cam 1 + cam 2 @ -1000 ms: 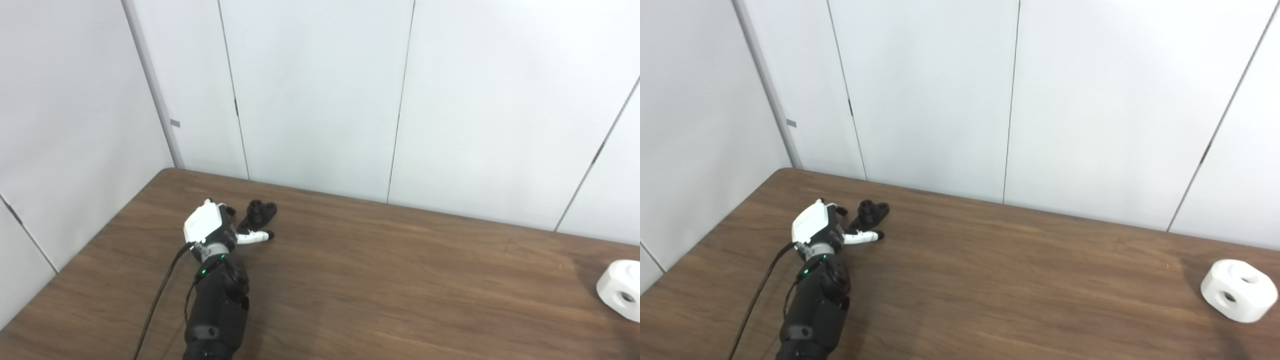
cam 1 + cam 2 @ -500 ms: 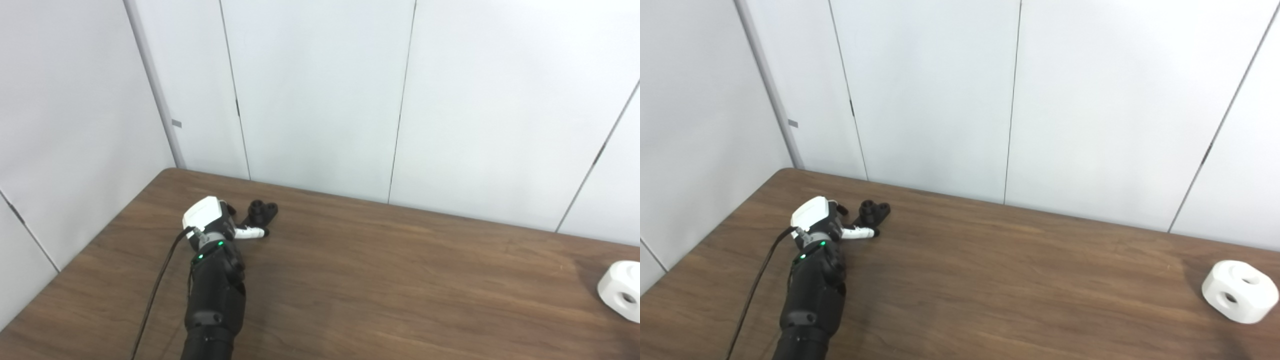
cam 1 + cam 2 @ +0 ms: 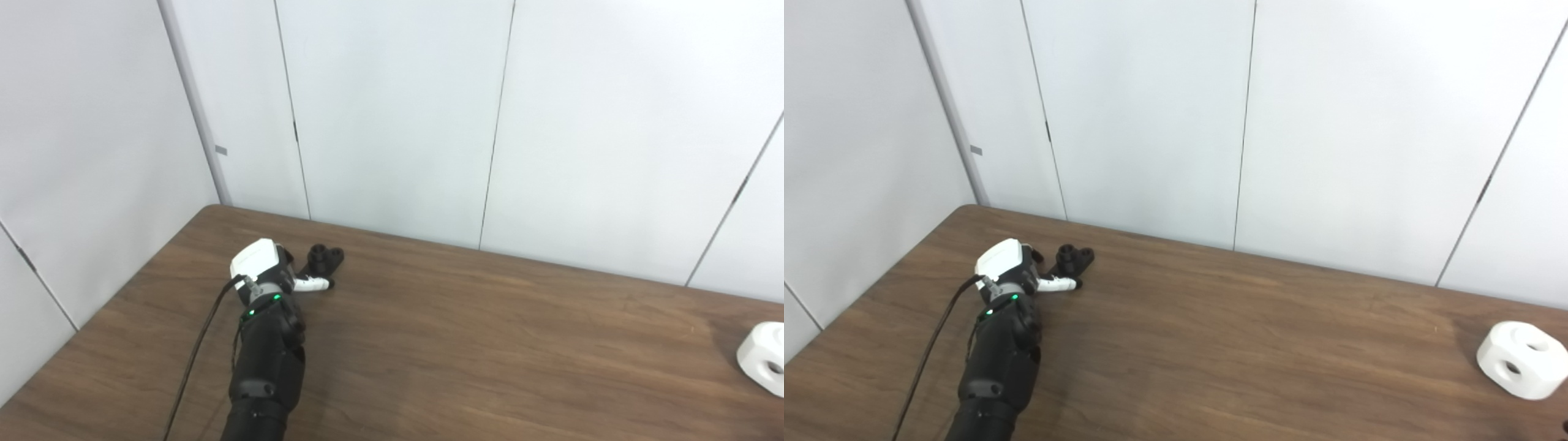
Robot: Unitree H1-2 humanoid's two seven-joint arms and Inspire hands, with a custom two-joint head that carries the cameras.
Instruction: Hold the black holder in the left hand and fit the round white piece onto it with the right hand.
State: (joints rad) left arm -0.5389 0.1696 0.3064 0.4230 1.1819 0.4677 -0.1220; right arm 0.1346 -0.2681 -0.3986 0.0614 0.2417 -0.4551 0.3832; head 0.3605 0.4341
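Observation:
The black holder (image 3: pixel 325 257) lies flat on the brown table (image 3: pixel 490 343) at the far left, near the back edge. My left hand (image 3: pixel 268 273) rests right beside it on its left, its white back facing up. The thumb (image 3: pixel 310 283) reaches out along the holder's near side, and one dark fingertip shows at its far side. The hand looks open and the holder is still on the table. The round white piece (image 3: pixel 1522 361), with holes in its faces, sits at the far right edge of the table. My right hand is out of both views but for a dark tip at the right edge of the right eye view.
White wall panels (image 3: pixel 392 122) close off the table at the back and on the left. A black cable (image 3: pixel 196 355) runs along my left forearm to the wrist. Bare wood stretches between the holder and the white piece.
My left hand has slid forward and a little right, so it now sits closer against the holder with the thumb alongside it. The camera has shifted slightly. The white piece has stayed put.

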